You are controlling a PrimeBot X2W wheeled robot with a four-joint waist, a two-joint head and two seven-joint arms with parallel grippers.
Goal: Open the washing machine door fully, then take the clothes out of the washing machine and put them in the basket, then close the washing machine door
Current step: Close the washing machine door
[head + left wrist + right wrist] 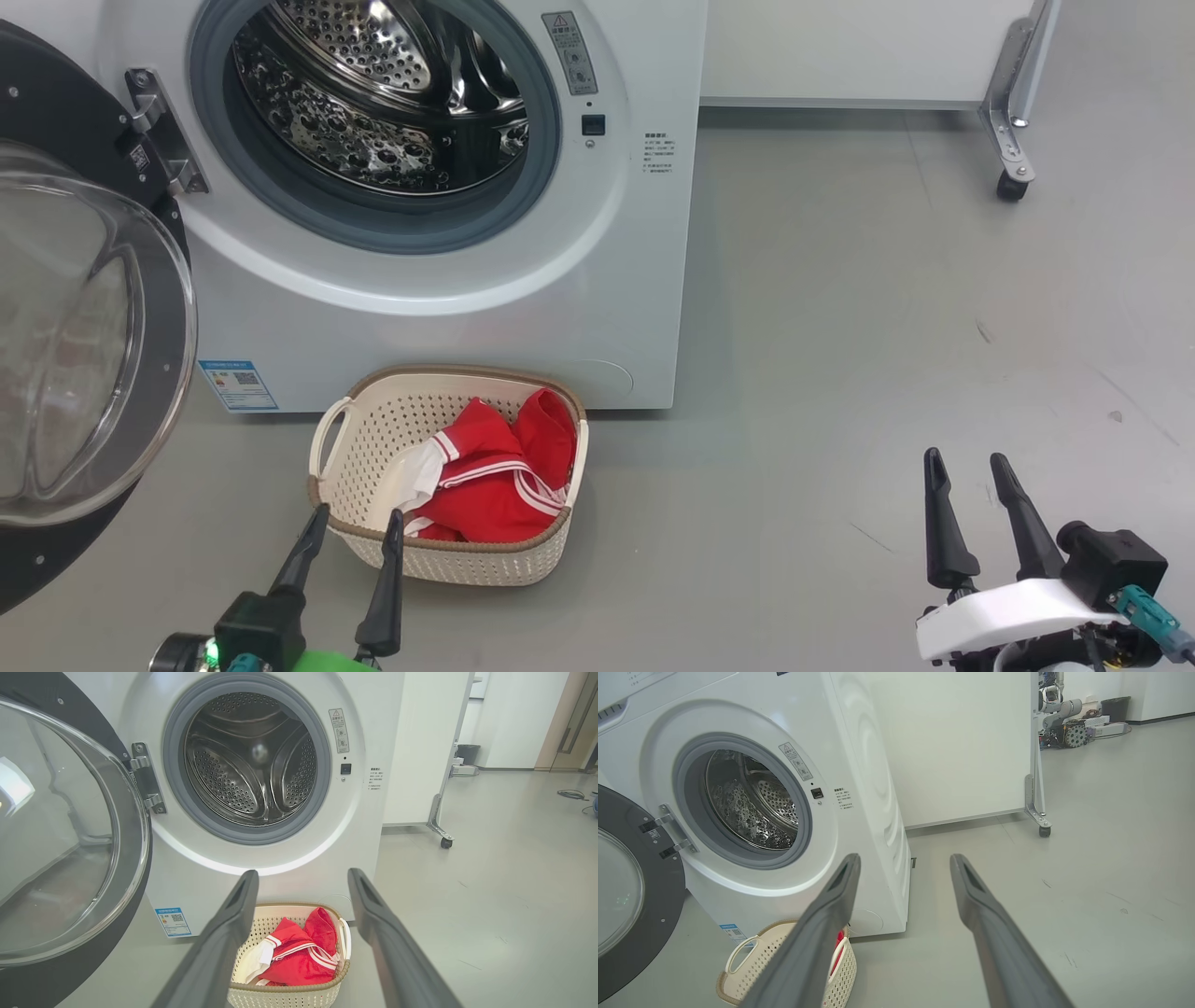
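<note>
Open washing machine with a laundry basket of red clothes in front, and two empty robot grippers low in the foreground.

At the far left, the washing machine door (pixel 89 355) stands swung wide on its hinge, its black rim and bulging clear glass facing the camera. Next to it, the white washing machine (pixel 448 308) shows its grey rubber ring and shiny perforated steel drum (pixel 373 93), with a blue label sticker (pixel 238 385) at its lower left corner. The cream basket (pixel 373 420) sits on the grey floor (pixel 840 327) just in front of the machine, holding the clothes (pixel 495 476), red with white stripes and a pale piece. The left gripper (pixel 359 511) hangs at the basket's near left rim, its fingers spread and holding nothing. Well to the right, over bare floor, the right gripper (pixel 965 455) also has its fingers spread and empty. A caster wheel (pixel 1013 182) of a white panel stands at the far right.
</note>
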